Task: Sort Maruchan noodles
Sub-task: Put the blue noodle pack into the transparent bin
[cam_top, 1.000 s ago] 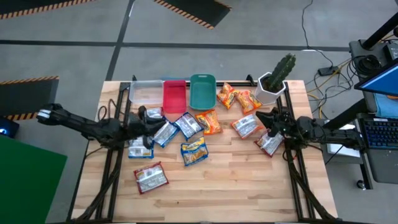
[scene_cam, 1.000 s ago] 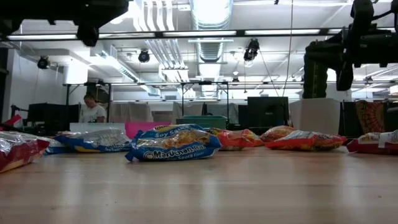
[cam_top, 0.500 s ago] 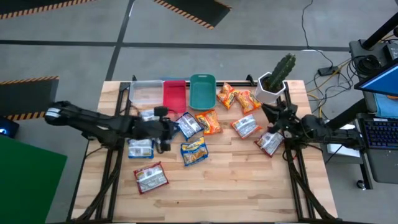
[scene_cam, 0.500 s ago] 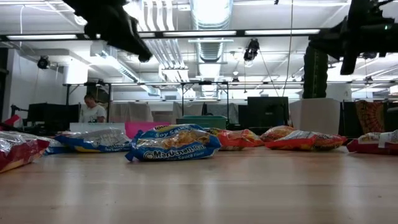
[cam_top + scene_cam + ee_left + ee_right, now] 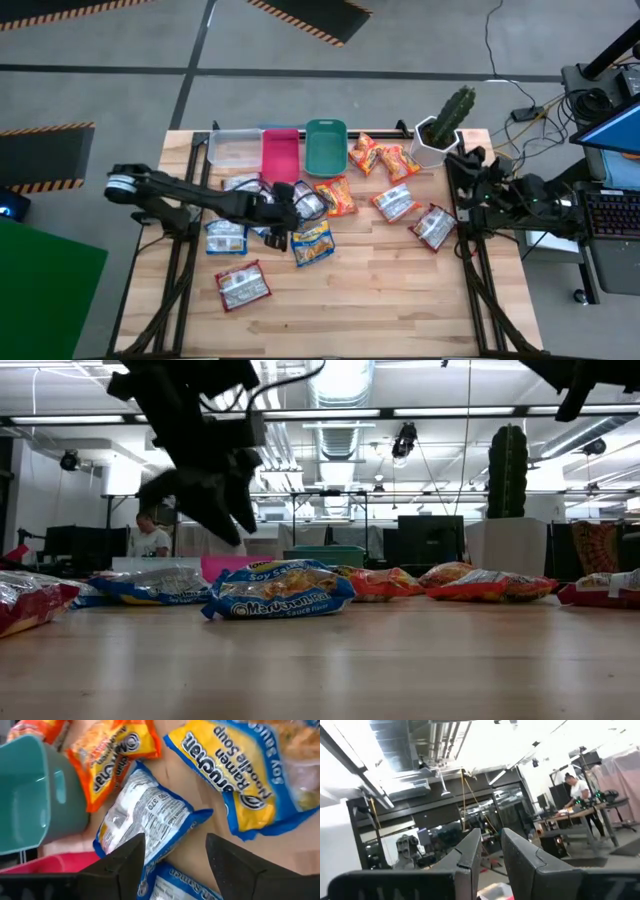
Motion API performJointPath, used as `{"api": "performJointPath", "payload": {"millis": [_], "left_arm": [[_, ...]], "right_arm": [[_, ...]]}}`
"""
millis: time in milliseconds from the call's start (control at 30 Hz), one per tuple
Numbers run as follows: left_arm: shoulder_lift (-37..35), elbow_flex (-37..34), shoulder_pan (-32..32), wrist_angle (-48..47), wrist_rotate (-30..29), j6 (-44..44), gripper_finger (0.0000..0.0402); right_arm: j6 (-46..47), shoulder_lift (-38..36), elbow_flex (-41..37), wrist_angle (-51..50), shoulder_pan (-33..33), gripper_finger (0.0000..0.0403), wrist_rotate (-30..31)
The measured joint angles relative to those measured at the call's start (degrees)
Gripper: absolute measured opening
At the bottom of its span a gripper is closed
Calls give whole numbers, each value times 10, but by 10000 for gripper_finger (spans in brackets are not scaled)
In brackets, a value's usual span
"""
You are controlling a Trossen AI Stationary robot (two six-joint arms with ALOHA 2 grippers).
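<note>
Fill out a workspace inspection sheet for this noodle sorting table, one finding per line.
Surface: wooden table, near half bare.
Job's things: Maruchan noodle packets loose across the middle; none visible in the bins.
Bins: clear bin, red bin and teal bin side by side at the far edge.
Clutter: potted cactus at the far right corner.
Hands: left hand open, above the blue packets at centre; right hand raised at the right edge, fingers nearly together, holding nothing.
Cables: black cables on the floor beyond the table.
Surroundings: person in the room behind; laptop at right.
</note>
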Motion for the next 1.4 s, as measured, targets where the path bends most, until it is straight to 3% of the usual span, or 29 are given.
{"api": "performJointPath", "payload": {"millis": [233,700,867,1100,1300,1400], "left_arm": [[63,0,18,31,-2,47,194],[123,-1,54,74,-6,48,189],[140,0,54,82,-7,28,144],[136,0,53,78,-7,8,20],[97,-1,54,75,5,7,12],[63,-1,59,81,46,6,6]], "right_arm": [[-29,0,25,1,0,68,-17],[-85,0,42,1,0,68,-17],[-80,0,38,-1,0,68,-17],[-58,0,36,-13,0,68,-17],[-38,0,35,-30,0,68,-17],[-36,0,34,-30,0,68,-17]]}}
